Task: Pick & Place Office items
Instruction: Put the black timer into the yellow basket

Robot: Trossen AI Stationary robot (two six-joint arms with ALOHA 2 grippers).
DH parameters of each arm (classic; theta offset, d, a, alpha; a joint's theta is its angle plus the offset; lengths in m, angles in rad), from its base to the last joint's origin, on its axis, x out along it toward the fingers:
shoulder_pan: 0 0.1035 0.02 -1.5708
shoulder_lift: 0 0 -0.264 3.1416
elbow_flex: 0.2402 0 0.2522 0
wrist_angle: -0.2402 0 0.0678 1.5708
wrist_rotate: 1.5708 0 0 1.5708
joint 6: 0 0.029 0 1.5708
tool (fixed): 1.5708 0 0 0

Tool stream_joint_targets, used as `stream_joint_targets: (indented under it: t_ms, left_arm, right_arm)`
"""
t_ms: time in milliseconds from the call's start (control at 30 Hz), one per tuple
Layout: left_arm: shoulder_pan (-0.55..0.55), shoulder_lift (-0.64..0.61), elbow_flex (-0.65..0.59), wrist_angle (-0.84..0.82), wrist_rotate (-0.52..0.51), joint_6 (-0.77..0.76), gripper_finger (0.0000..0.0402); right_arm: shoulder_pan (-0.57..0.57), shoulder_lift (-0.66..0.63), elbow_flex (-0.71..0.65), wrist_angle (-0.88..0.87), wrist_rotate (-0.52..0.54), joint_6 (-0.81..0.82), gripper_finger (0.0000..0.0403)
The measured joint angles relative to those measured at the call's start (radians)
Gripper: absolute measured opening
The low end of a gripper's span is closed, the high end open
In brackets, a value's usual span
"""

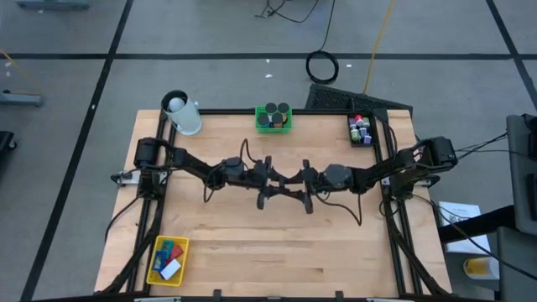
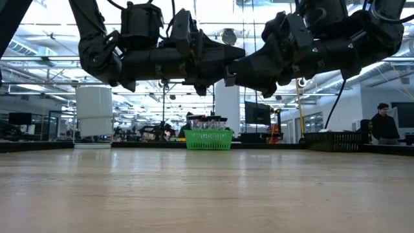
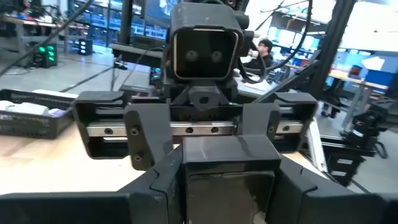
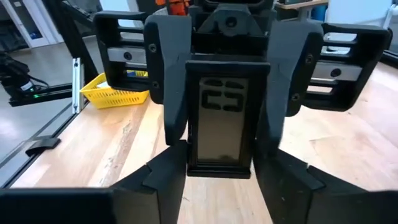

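Nearest you, at about 7 o'clock on the bench point(image 1: 252, 243), sits the yellow basket point(image 1: 154, 262). It holds a few of the office items: red, blue, teal and white blocks point(image 1: 170, 256).

At the bench's centre both arms reach in from 9 and 3 o'clock and meet nose to nose, well above the wood. Between them is a flat black piece point(image 4: 221, 118), standing upright and clear of the bench. Your right end effector point(image 1: 298, 179) is letting go of its lower part, one finger on each side. The left end effector point(image 1: 277, 178) faces it and has its fingers pressed against the same piece's two side edges, so the left one now grips it. You cannot read the dark marking on its face.

Along the far edge, at 12 o'clock, the green basket point(image 1: 273, 127) carries the short black cylinders point(image 1: 273, 117). At 11 o'clock stands the larger white cylinder point(image 1: 186, 117). At 1 o'clock a dark tray point(image 1: 352, 138) holds the tiny purple, pink and green bits point(image 1: 360, 127).

Beyond the bench, at 2 o'clock, a person point(image 2: 386, 124) stands in the room.
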Motion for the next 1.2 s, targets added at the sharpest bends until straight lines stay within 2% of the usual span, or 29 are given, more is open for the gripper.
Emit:
stream_joint_targets:
  t_ms: [100, 367, 500, 600, 700, 800, 1000, 1133, 1200]
  left_arm:
    - [0.002, 0.0, 0.0, 0.004, 0.011, -0.006, 0.0154]
    - [0.03, 0.0, 0.0, 0.024, 0.023, -0.027, 0.0154]
    - [0.042, -0.002, -0.002, 0.067, 0.051, -0.033, 0.0154]
    - [0.05, -0.036, -0.007, 0.035, 0.053, -0.029, 0.0154]
    - [0.051, -0.11, -0.009, -0.08, 0.044, -0.002, 0.0154]
    - [0.045, -0.224, -0.009, -0.288, 0.034, 0.031, 0.0154]
    - [-0.023, -0.493, -0.009, -0.856, -0.049, -0.043, 0.0154]
    - [-0.107, -0.626, -0.007, -1.213, -0.116, -0.24, 0.0154]
    - [-0.159, -0.673, -0.005, -1.366, -0.151, -0.369, 0.0154]
  right_arm:
    - [0.006, 0.0, 0.0, -0.005, 0.003, -0.004, 0.0199]
    - [0.042, -0.029, -0.028, -0.033, 0.138, -0.02, 0.0285]
    - [0.054, -0.127, -0.082, -0.077, 0.17, -0.05, 0.031]
    - [0.064, -0.253, -0.139, -0.181, 0.214, -0.047, 0.0307]
    - [0.082, -0.389, -0.215, -0.32, 0.338, -0.028, 0.0279]
    - [0.101, -0.497, -0.311, -0.385, 0.472, -0.021, 0.023]
    - [0.088, -0.622, -0.475, -0.304, 0.498, -0.033, 0.0101]
    - [0.089, -0.661, -0.515, -0.279, 0.497, -0.033, 0.0022]
    - [0.089, -0.668, -0.516, -0.29, 0.495, -0.051, 0.0007]
